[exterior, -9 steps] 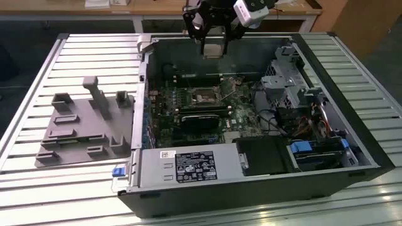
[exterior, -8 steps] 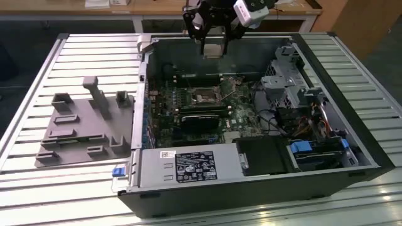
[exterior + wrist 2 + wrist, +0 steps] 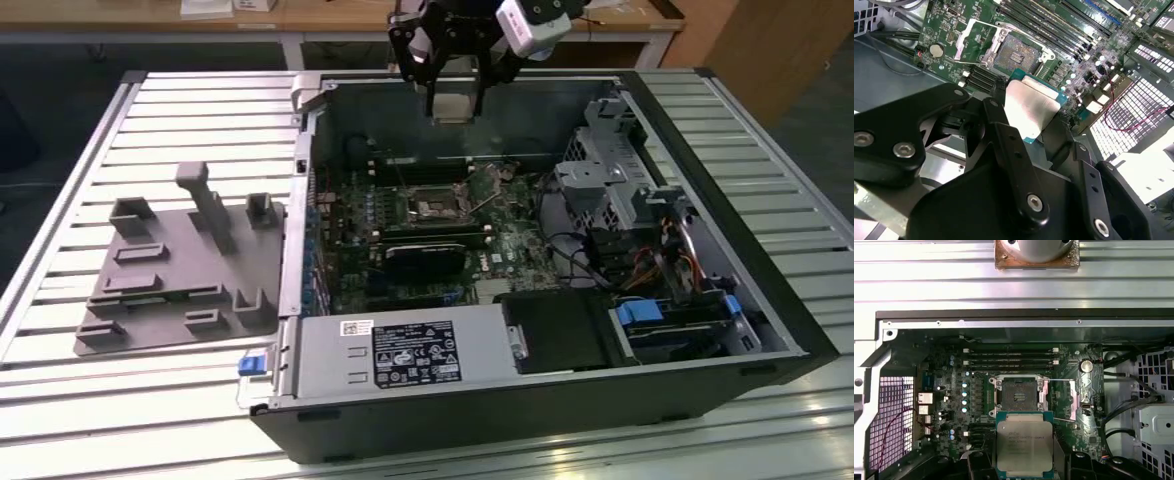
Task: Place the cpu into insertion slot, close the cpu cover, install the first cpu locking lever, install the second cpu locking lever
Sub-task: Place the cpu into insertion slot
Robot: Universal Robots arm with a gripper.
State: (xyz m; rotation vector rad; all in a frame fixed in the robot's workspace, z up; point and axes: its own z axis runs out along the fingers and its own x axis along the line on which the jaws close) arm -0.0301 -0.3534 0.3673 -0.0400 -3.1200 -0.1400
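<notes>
The cpu is held clamped by its edges in the hand, above the open computer case, apparently so that it can be squared to the insertion slot below. The cpu cover is swung up, leaving the socket bare. Print is seen on the chip's top and on the power supply label.
</notes>
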